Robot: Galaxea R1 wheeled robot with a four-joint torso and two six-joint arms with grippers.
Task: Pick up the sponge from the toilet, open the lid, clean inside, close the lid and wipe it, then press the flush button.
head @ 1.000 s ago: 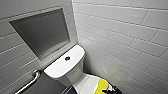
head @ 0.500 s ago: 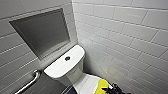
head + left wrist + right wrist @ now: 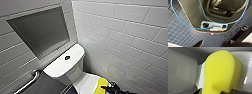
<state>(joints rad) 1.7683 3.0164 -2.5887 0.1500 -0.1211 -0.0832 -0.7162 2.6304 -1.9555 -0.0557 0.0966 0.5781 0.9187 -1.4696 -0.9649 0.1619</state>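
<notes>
A: What has changed for us in the last second?

B: Very little. The head view has shifted slightly, so our body or head has moved a little. The sponge (image 3: 102,83) shows at the same near right spot, over the near end of the toilet (image 3: 72,75).

A: And our right tool (image 3: 108,87)?

B: It is still open around the sponge. In the right wrist view the yellow block looms large, with a dark finger tip at each side of its narrow end, and the foam does not look pinched there. We judge the pick-up not yet done.

A: Is the sponge touching anything else?

B: It still rests on the lid (image 3: 86,82). The lid looks to be down, white and flat beneath the sponge.

A: Our left tool (image 3: 216,44)?

B: Its fingers stand apart with nothing between them. We see dark blue floor tiles (image 3: 180,31) through the gap, and a blue cable (image 3: 204,29) looping across our own base (image 3: 199,15).

A: So where does that leave the task?

B: Early. With the right tool still open, we take this as the approach before the grasp. The lid is not yet raised, the bowl is uncleaned, and the flush button (image 3: 67,57) on the tank (image 3: 62,66), far and left of the sponge, is untouched.
</notes>
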